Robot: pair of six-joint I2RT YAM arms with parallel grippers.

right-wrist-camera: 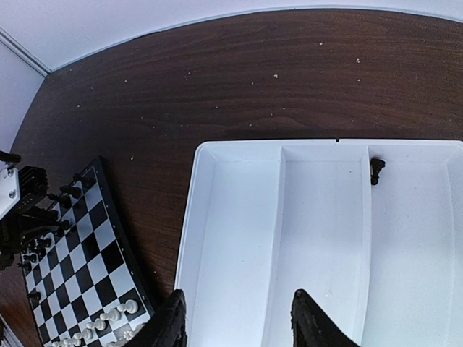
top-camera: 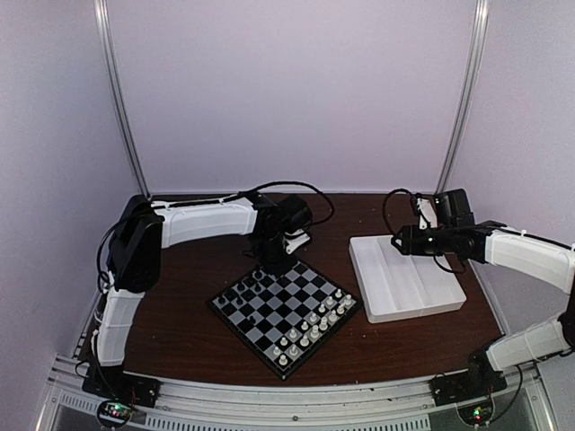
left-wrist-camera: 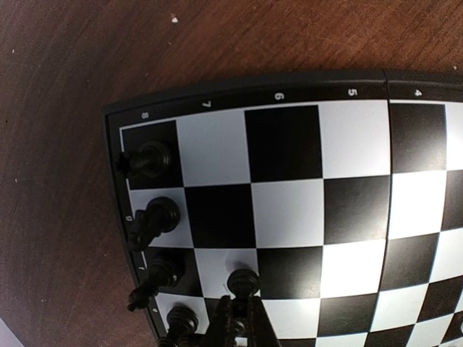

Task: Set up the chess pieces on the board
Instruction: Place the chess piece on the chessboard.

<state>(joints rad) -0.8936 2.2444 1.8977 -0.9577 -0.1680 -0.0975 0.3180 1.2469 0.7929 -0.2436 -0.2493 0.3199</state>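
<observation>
Black pawn (left-wrist-camera: 242,278) tight in left gripper (left-wrist-camera: 239,309), on the board (left-wrist-camera: 289,85) (right gripper (right-wrist-camera: 239,302) spread wide).

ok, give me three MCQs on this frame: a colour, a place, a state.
1. The pieces along the board's near-right edge are: A white; B black; C red.
2. The right hand hovers over: A the board; B the tray; C neither.
3. The right hand is: A open; B shut on a piece; C shut, empty.
A, pale chessmen stand there; B, white compartments lie under it; A, its fingers stand apart, nothing between.
</observation>
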